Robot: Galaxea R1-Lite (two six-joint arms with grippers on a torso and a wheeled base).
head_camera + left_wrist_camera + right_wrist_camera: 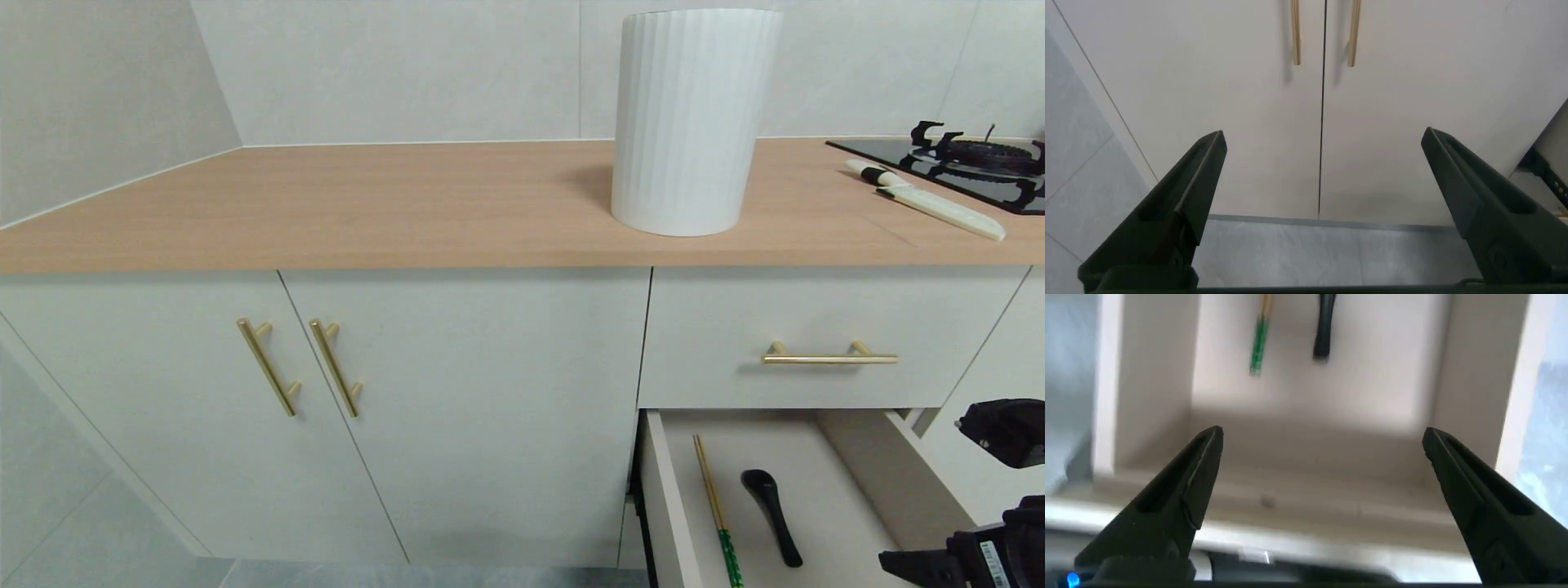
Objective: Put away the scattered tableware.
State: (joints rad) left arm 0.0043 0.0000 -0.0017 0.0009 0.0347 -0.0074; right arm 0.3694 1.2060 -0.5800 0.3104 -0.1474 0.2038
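So the one piece left out looks like the knife [927,198], lying flat on the wooden counter [367,204] at the upper right of the head view, just beside the stove [971,163], with its pale blade pointing toward the counter's front edge. My guess is it's light and stiff but slick and low-lying, so I'd grab it across the handle end (the bit with the dark bands, nearest the stove) and not the blade, which could slip or chip. The open drawer [665,498] at the lower right already holds a pair of chopsticks [712,498] with green tips and a black spoon [771,514], side by side but not touching, with bare floor to the right of them. The drawer above it [829,357] is closed. The tall white ribbed container [690,122] sits upper middle on the counter, and I can't see inside it from here. The right gripper [1321,437] hangs over the front of the open drawer with its jaws spread wide and nothing between them. The left gripper [1323,139] is spread wide too, holding nothing and facing the cabinet doors [490,408].
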